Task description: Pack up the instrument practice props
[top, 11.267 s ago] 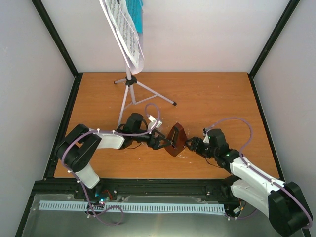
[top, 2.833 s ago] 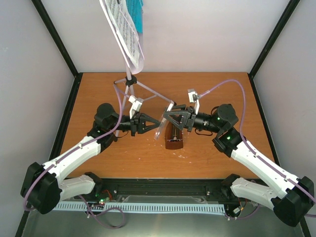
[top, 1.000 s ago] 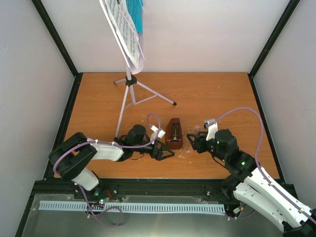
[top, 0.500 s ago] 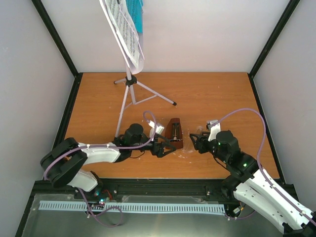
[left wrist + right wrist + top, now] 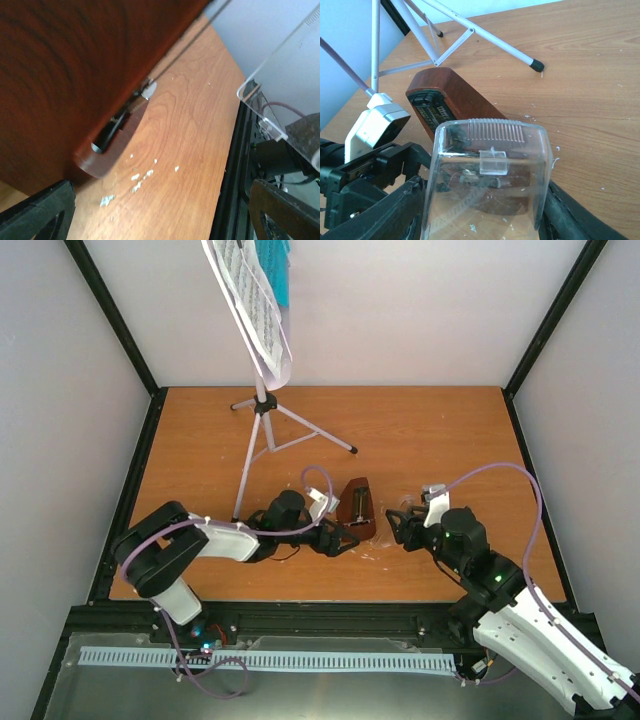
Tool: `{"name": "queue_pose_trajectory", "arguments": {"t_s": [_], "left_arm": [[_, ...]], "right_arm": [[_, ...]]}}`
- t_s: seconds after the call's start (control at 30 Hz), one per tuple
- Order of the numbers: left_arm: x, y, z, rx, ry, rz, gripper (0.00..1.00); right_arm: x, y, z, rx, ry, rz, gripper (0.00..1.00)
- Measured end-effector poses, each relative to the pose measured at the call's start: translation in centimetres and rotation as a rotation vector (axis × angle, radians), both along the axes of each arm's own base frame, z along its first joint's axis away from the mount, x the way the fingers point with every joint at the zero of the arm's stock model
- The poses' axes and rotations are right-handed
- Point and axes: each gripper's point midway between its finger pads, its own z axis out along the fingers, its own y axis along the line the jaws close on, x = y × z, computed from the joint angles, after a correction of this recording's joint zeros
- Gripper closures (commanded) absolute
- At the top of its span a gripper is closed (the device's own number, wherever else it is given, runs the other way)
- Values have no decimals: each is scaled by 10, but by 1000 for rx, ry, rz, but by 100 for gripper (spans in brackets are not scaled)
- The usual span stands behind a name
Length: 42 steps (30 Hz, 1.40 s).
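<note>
The brown pyramid metronome (image 5: 357, 508) leans tilted near the table's front middle, without its cover. My left gripper (image 5: 340, 536) is low at its left side, jaws open wide; in the left wrist view the brown body (image 5: 60, 75) fills the upper left, close to one finger (image 5: 35, 215). My right gripper (image 5: 397, 524) is just right of the metronome, shut on the clear cover (image 5: 490, 175), which stands between its fingers with the metronome (image 5: 455, 102) behind it. The tripod music stand (image 5: 262, 405) is at the back left, carrying white sheet music (image 5: 255, 310) and a teal booklet (image 5: 277, 275).
Grey walls and black frame posts (image 5: 110, 320) enclose the wooden table (image 5: 440, 430). A tripod leg (image 5: 485, 40) stretches across the wood behind the metronome. White flecks (image 5: 135, 177) lie on the wood near the front edge. A black rail (image 5: 300, 612) runs along the near side.
The metronome is still leaning. My left gripper slid right, up against its base. The right gripper keeps the clear cover and has risen.
</note>
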Motion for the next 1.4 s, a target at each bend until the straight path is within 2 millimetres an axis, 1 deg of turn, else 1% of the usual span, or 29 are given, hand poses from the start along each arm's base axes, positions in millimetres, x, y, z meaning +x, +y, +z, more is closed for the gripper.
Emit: {"name": "queue_pose_trajectory", "arguments": {"t_s": [0.1, 0.23, 0.37, 0.43, 0.5, 0.57, 0.6, 0.73, 0.8, 0.83, 0.9, 0.93, 0.97, 1.1, 1.17, 1.33, 1.4], "left_arm": [[5, -11, 2, -13, -1, -18, 5], [5, -21, 9, -57, -15, -58, 5], [4, -22, 16, -75, -29, -64, 2], [3, -15, 26, -82, -38, -51, 1], [5, -5, 45, -99, -54, -34, 1], [14, 10, 71, -112, -74, 2, 1], [23, 19, 87, -113, -91, 29, 0], [69, 55, 165, -140, -222, 121, 1], [88, 71, 199, -153, -286, 148, 1], [94, 77, 211, -155, -310, 157, 0], [106, 88, 226, -146, -342, 172, 0], [111, 92, 227, -131, -354, 174, 0], [112, 93, 227, -128, -356, 174, 0], [115, 96, 207, -45, -366, 163, 0], [117, 99, 200, -11, -386, 170, 1], [123, 109, 183, 57, -436, 215, 1], [125, 111, 181, 72, -444, 227, 1]], "right_arm": [[0, -1, 1, -5, -16, -2, 43], [2, -2, 3, -13, -44, -2, 43], [5, -1, 5, -21, -90, 8, 43], [6, 1, 3, -27, -120, 19, 43], [7, 4, 1, -32, -147, 36, 45], [9, 8, -1, -32, -187, 58, 45], [10, 10, -3, -34, -202, 68, 46], [13, 19, -7, -48, -273, 109, 45], [16, 21, -6, -61, -312, 121, 45], [17, 22, -6, -69, -328, 125, 45], [20, 25, -5, -84, -356, 133, 45], [21, 26, -5, -89, -370, 138, 45], [22, 27, -5, -94, -385, 142, 45], [20, 29, -19, -119, -429, 168, 45], [19, 30, -22, -128, -446, 179, 45], [18, 34, -11, -97, -518, 193, 45], [17, 37, -10, -92, -531, 201, 45]]}}
